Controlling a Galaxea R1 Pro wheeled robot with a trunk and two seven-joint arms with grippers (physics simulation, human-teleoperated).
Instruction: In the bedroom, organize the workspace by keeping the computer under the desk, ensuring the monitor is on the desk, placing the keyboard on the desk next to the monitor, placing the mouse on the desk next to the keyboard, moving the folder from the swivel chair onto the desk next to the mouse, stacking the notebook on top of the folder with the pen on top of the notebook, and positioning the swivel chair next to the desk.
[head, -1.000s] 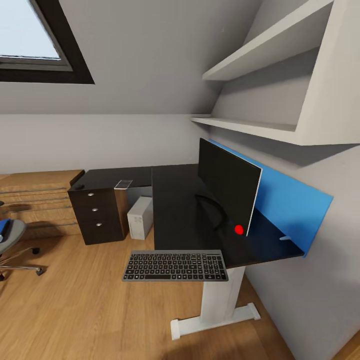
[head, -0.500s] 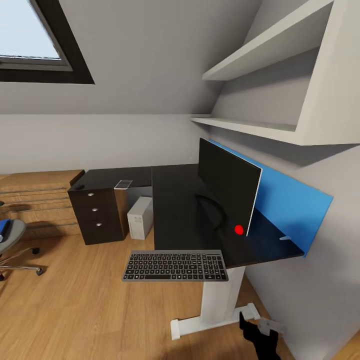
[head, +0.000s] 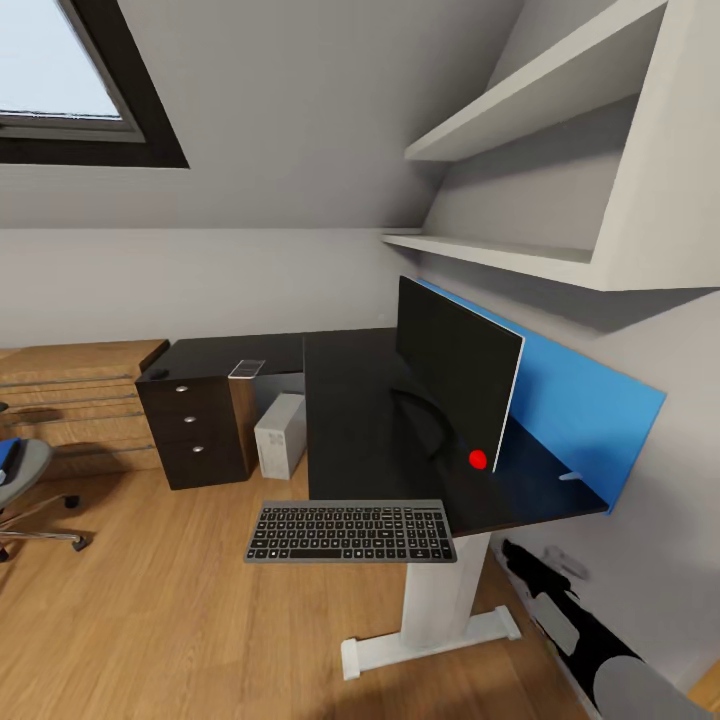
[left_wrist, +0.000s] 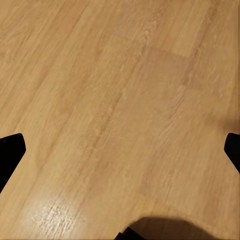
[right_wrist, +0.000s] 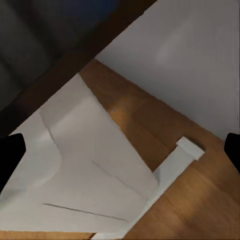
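Down by the worktop's (head: 350, 420) white leg, my right end effector (head: 515, 557) has risen into sight since a moment ago — fingers spread wide, empty — likely heading for the keyboard (head: 350, 531) overhanging the front edge.

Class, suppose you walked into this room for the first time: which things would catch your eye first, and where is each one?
The monitor stands on the black desk, before a bright blue panel on the wall. The keyboard lies at the desk's near edge and juts out over the wooden floor. The computer stands under the desk beside the drawers.
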